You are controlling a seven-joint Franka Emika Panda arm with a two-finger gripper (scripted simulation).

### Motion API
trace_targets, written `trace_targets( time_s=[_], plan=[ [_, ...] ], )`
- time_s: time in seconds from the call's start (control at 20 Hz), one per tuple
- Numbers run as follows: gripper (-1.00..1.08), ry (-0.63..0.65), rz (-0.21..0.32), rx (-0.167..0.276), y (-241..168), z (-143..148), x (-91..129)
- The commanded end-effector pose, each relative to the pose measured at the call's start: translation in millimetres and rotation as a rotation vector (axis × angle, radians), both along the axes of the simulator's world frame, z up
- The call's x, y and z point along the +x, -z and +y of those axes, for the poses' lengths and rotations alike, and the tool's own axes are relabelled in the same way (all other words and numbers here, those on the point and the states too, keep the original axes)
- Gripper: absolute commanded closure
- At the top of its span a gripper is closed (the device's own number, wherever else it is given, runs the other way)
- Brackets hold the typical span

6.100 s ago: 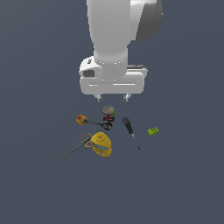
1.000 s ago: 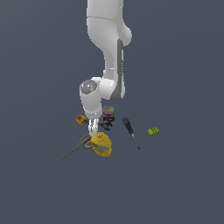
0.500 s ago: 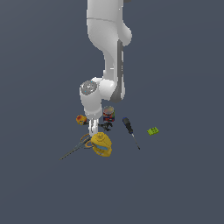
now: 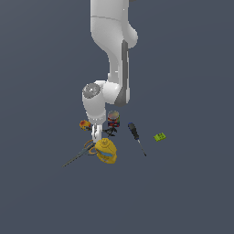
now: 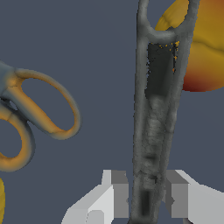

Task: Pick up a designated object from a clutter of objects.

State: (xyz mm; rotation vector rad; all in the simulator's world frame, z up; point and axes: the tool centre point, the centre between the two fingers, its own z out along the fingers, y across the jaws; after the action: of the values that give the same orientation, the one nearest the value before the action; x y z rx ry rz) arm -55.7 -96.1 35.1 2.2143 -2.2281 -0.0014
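The black clamp [image 5: 155, 109] lies on the floor, long and dark grey in the wrist view, with its looped handle end toward the orange-red ball [image 5: 205, 48]. My gripper [image 5: 146, 190] is down on it. One finger [image 5: 116, 192] stands on each side of the clamp, with a gap still showing. In the exterior view the gripper [image 4: 96, 136] is low in the clutter, between the ball [image 4: 84, 124] and the dark red can [image 4: 113, 119]. There the clamp [image 4: 109, 131] shows only as a small dark shape beside the fingers.
Orange-handled scissors [image 5: 39, 118] lie close beside the clamp, and their blades point to the exterior view's left [image 4: 77, 155]. A yellow jug [image 4: 106, 151] sits just in front. A black screwdriver [image 4: 133, 131] and a green brick [image 4: 159, 136] lie further to the exterior view's right.
Since 6.1 s ago the arm has come down from above the clutter to floor level among the objects. Over the last second the arm and gripper shifted slightly to the left.
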Motion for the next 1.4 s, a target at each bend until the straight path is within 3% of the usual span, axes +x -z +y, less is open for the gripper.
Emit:
trace_targets(
  time_s=[0.0,0.45,1.35],
  plan=[
    [1.08,0.001,-0.001,0.0,-7.2,-2.9,3.5],
    [1.08,0.001,0.0,-0.002,-56.6,-22.6,26.5],
    [1.08,0.002,0.0,-0.004,-207.4,-81.6,100.5]
  ],
)
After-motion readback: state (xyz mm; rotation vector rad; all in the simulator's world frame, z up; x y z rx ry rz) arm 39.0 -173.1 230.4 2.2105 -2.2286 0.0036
